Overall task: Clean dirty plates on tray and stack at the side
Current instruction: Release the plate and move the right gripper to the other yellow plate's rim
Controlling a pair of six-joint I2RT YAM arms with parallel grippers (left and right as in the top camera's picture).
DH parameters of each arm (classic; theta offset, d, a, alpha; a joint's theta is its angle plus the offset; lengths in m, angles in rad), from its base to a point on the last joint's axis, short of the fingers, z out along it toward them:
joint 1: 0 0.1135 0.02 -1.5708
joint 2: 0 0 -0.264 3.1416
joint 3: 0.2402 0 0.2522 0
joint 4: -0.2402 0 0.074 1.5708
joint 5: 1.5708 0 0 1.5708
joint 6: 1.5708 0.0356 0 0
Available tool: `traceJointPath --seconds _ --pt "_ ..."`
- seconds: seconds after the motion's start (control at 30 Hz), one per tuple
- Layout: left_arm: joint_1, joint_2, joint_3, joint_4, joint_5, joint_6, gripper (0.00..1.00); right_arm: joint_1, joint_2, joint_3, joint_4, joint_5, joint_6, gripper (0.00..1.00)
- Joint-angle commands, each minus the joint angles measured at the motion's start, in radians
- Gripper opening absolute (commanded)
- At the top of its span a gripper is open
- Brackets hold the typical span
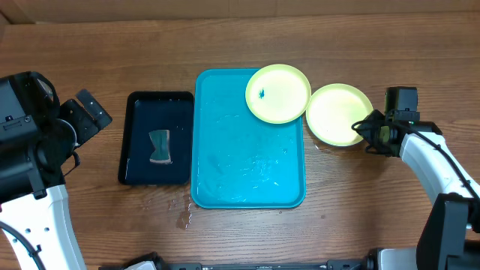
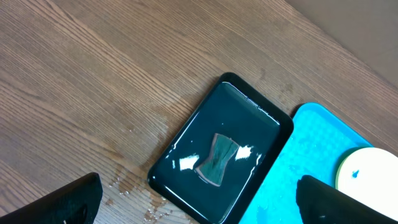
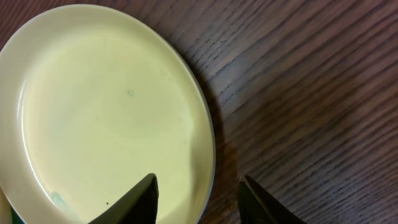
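The turquoise tray (image 1: 247,169) lies mid-table and looks wet. A yellow-green plate (image 1: 278,93) with a small dark blue smudge sits on its far right corner, overhanging the rim; it also shows in the left wrist view (image 2: 373,171). A second yellow-green plate (image 1: 337,114) rests on the table right of the tray. My right gripper (image 1: 369,129) is open at this plate's right edge. In the right wrist view (image 3: 199,196) one finger is over the plate (image 3: 106,112) and one over the table. My left gripper (image 2: 199,205) is open and empty, raised to the left of the black tray. No light blue plate is clearly visible.
A smaller black tray (image 1: 135,150) left of the turquoise tray holds water and a grey-green sponge (image 1: 159,146). Water drops (image 1: 184,214) lie on the wood near the turquoise tray's front left corner.
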Motion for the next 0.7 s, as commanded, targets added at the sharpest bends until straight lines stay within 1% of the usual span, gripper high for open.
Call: traceJointPath --seconds 0.0,0.03,0.1,0.23,0.37,0.4,0.5,0.63,0.67 --pt "0.004 0.003 0.006 0.001 -0.013 -0.02 1.0 0.0 -0.004 0.008 0.012 -0.077 -0.113 0.48" --pt "0.004 0.003 0.006 0.001 -0.013 -0.02 1.0 0.0 -0.004 0.023 0.002 -0.097 -0.14 0.5" --pt "0.004 0.003 0.006 0.001 -0.013 -0.02 1.0 0.002 -0.004 0.077 -0.048 -0.117 -0.159 0.51" --pt "0.004 0.003 0.006 0.001 -0.013 -0.02 1.0 0.031 -0.004 0.241 -0.166 -0.136 -0.205 0.51" --pt "0.004 0.003 0.006 0.001 -0.013 -0.02 1.0 0.12 0.002 0.42 -0.256 -0.131 -0.257 0.55" --pt "0.004 0.003 0.006 0.001 -0.013 -0.02 1.0 0.167 0.01 0.485 -0.279 -0.103 -0.26 0.59" --pt "0.004 0.003 0.006 0.001 -0.013 -0.02 1.0 0.232 0.031 0.55 -0.29 -0.048 -0.26 0.65" --pt "0.004 0.003 0.006 0.001 -0.013 -0.02 1.0 0.296 0.07 0.563 -0.268 -0.014 -0.259 0.64" --pt "0.004 0.003 0.006 0.001 -0.013 -0.02 1.0 0.308 0.089 0.563 -0.26 -0.014 -0.259 0.66"
